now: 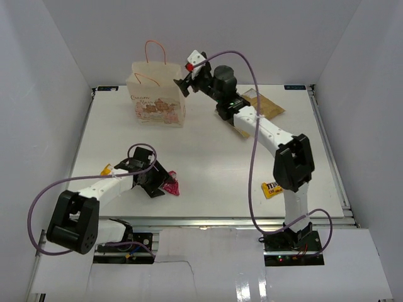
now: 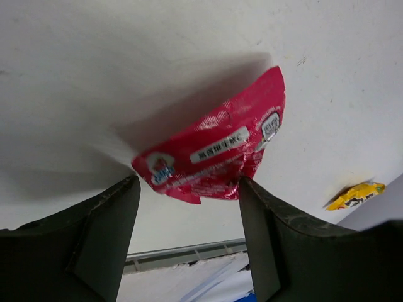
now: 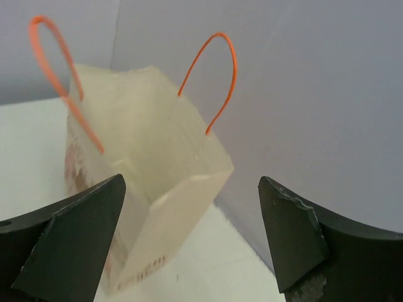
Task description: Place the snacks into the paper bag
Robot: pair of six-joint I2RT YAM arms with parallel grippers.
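Observation:
A pink snack packet lies on the white table near the front left. My left gripper is open and low over it, and the packet's near edge sits between the two fingertips. The cream paper bag stands upright at the back with its orange handles up and its mouth open. My right gripper hangs open just right of the bag's top, nothing between its fingers. A yellow M&M's packet lies by the right arm. A tan pouch lies at the back right.
A small yellow-orange packet lies beside the left arm's forearm. White walls enclose the table on the left, back and right. Purple cables loop off both arms.

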